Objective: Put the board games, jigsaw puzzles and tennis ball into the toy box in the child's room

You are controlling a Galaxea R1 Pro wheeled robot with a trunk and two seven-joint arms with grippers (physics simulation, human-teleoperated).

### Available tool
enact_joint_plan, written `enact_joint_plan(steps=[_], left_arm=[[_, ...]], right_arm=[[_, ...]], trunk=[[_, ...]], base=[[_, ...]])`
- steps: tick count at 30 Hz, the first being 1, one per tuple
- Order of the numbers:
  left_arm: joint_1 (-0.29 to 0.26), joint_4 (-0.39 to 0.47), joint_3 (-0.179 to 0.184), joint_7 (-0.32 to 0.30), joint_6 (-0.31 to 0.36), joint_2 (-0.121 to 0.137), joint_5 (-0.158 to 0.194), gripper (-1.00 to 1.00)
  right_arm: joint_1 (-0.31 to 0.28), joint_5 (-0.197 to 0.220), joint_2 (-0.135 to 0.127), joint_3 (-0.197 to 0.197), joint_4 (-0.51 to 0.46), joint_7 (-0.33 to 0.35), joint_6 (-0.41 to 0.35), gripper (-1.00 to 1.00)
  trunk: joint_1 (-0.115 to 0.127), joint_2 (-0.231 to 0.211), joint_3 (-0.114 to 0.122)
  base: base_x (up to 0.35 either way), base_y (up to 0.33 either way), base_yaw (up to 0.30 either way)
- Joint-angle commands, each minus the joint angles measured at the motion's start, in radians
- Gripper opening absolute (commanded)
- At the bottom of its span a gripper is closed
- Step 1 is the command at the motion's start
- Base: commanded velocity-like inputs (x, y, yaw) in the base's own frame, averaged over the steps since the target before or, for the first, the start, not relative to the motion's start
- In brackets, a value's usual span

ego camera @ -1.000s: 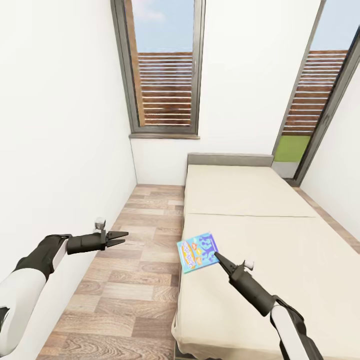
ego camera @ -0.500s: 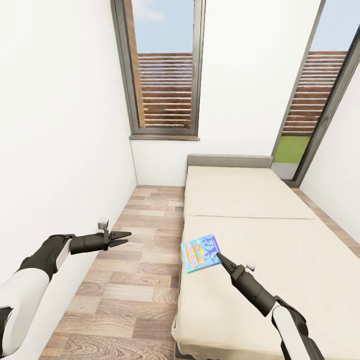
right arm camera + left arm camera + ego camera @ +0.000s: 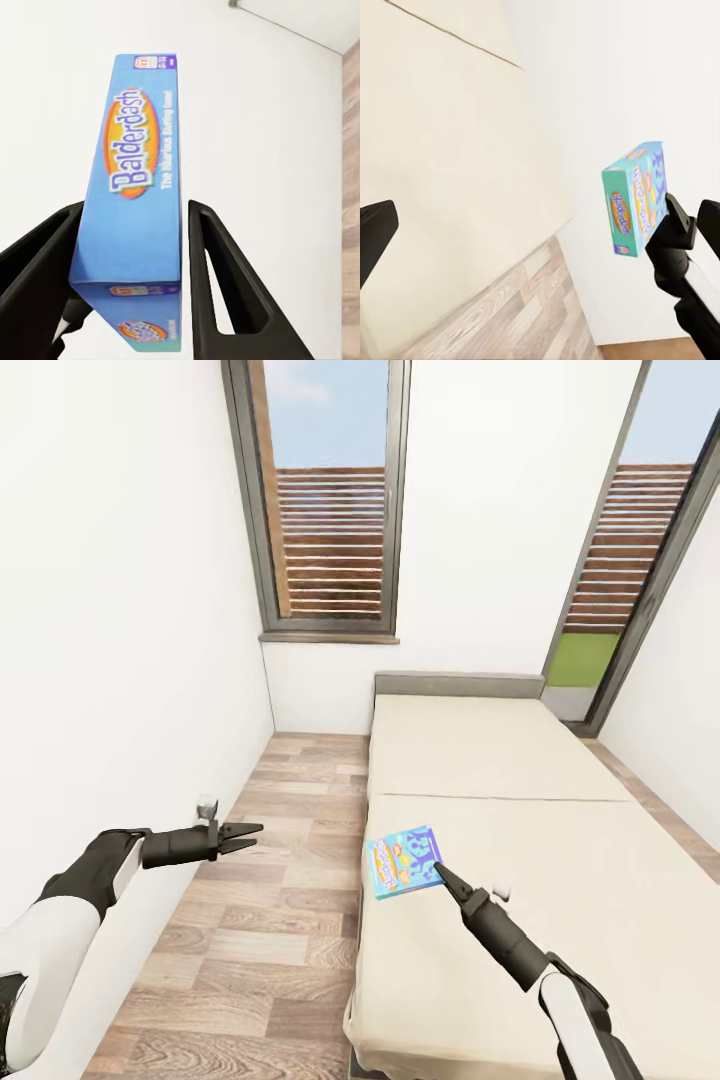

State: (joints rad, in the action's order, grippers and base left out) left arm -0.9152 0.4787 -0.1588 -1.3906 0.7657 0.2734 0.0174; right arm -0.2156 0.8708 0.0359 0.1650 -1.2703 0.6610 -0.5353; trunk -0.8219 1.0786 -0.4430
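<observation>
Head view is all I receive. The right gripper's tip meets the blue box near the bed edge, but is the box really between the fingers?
Observer: Yes. In the right wrist view the box sits between the two fingers of the right gripper, with its narrow side toward the camera.
Operator: Is it lying flat?
Observer: Yes, but not on the bed. The left wrist view shows it held roughly level, clear of the bed, with the white wall behind it.
Operator: Which game is it?
Observer: The narrow side reads "Balderdash".
</observation>
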Motion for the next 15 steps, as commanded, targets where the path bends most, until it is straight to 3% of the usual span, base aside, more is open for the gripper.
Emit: enact_joint_plan(steps=[1, 15], left_arm=[[-0.001, 0.0, -0.001, -0.002, 0.01, -0.001, 0.001, 1.0], [-0.001, 0.0, 0.001, -0.004, 0.01, 0.001, 0.001, 1.0]], right_arm=[[-0.001, 0.004, 0.001, 0.002, 0.002, 0.001, -0.003, -1.0], [-0.001, 0.004, 0.0, 0.002, 0.009, 0.0, 0.014, -1.0]], trunk=[[0.004, -0.007, 0.002], [0.058, -0.105, 0.046]], base=[[0.0, 0.0, 0.0], [0.0, 0.0, 0.0]])
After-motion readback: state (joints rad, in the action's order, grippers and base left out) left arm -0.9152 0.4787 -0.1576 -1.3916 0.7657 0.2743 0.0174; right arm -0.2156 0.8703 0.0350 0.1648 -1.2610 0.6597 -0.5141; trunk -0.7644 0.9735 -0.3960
